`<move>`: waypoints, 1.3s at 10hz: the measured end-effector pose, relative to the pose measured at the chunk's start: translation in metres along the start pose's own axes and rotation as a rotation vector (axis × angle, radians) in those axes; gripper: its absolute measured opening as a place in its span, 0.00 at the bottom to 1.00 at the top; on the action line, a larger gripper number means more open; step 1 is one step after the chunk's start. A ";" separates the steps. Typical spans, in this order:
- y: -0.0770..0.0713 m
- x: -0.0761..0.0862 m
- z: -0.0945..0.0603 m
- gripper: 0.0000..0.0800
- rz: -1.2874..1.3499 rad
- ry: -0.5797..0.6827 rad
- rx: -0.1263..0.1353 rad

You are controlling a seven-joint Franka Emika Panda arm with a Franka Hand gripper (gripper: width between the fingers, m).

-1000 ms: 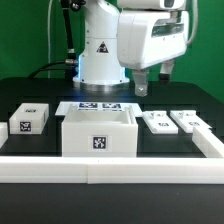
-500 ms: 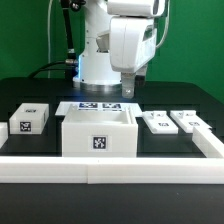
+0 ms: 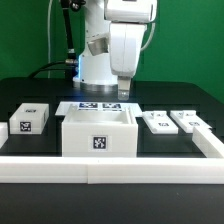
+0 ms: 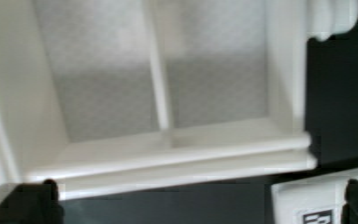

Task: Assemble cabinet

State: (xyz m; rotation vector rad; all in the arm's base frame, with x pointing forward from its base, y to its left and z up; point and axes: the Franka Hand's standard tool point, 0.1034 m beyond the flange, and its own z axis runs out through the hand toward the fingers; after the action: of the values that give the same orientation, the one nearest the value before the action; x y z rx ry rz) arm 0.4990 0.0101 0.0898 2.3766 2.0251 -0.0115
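The cabinet (image 3: 98, 135) is a large white open-topped box with a tag on its front, standing mid-table. In the wrist view I look down into the cabinet (image 4: 105, 90), with a thin divider running across its pale inside. Two flat tagged door panels (image 3: 158, 122) (image 3: 188, 121) lie at the exterior view's right of it. My gripper (image 3: 119, 90) hangs above the table just behind the box, open and empty. Its dark fingertips (image 4: 27, 205) show at both sides of the wrist view, and the gripper (image 4: 190, 205) holds nothing between them.
A small tagged white block (image 3: 28, 118) lies at the exterior view's left. The marker board (image 3: 98, 105) lies behind the cabinet. A white rail (image 3: 110, 166) runs along the front. A flat white tagged corner (image 4: 318, 205) lies near one fingertip.
The arm has swung toward the exterior view's left, from above the door panels to behind the cabinet. The jaws stayed open. No part on the table moved.
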 end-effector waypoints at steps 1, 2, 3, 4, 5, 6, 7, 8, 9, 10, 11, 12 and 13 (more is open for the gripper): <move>-0.005 0.000 0.001 1.00 0.011 -0.001 0.005; -0.007 -0.001 0.002 1.00 0.011 -0.002 0.009; -0.015 -0.002 0.004 1.00 0.010 -0.004 0.019; -0.020 -0.003 0.005 1.00 0.010 -0.006 0.026; -0.024 -0.005 0.008 1.00 -0.005 -0.007 0.032; -0.029 -0.012 0.014 1.00 -0.065 -0.003 0.028; -0.036 -0.017 0.019 1.00 -0.090 -0.001 0.030; -0.041 -0.022 0.022 1.00 -0.108 0.000 0.039; -0.042 -0.024 0.025 1.00 -0.104 0.000 0.044; -0.044 -0.025 0.031 1.00 -0.099 0.003 0.049; -0.049 -0.024 0.039 1.00 -0.100 0.004 0.066; -0.050 -0.022 0.045 1.00 -0.102 0.006 0.074; -0.051 -0.021 0.052 1.00 -0.104 0.008 0.086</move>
State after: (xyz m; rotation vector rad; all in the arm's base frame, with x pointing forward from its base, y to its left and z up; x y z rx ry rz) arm 0.4460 -0.0031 0.0377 2.3192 2.1930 -0.0921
